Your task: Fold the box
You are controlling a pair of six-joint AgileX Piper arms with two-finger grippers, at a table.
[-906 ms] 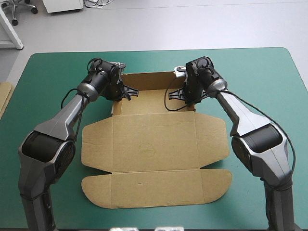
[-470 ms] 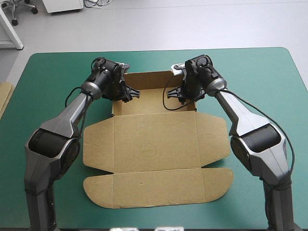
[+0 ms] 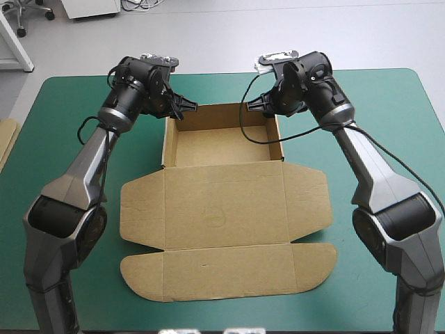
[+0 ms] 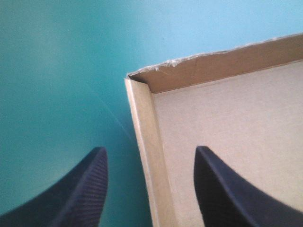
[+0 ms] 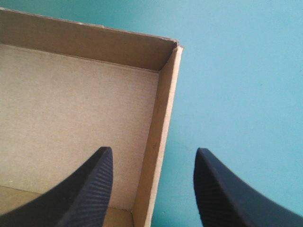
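The brown box (image 3: 222, 202) lies mid-table, its lid and flaps flat toward the near edge. Its far part stands as an open tray (image 3: 222, 145) with raised walls. My left gripper (image 3: 183, 111) hovers open over the tray's far left corner. In the left wrist view the left gripper (image 4: 149, 189) straddles the left wall (image 4: 144, 142) of the box without touching it. My right gripper (image 3: 259, 106) hovers open over the far right corner. In the right wrist view the right gripper (image 5: 151, 189) has the right wall (image 5: 163, 123) of the box between its spread fingers.
An edge of more brown board (image 3: 5, 142) shows at the table's left edge. Bare teal-green cover (image 3: 389, 139) lies to both sides of the box and beyond its far wall.
Both grippers have risen out of the tray and drawn back toward its far corners. The tray's walls now stand on their own.
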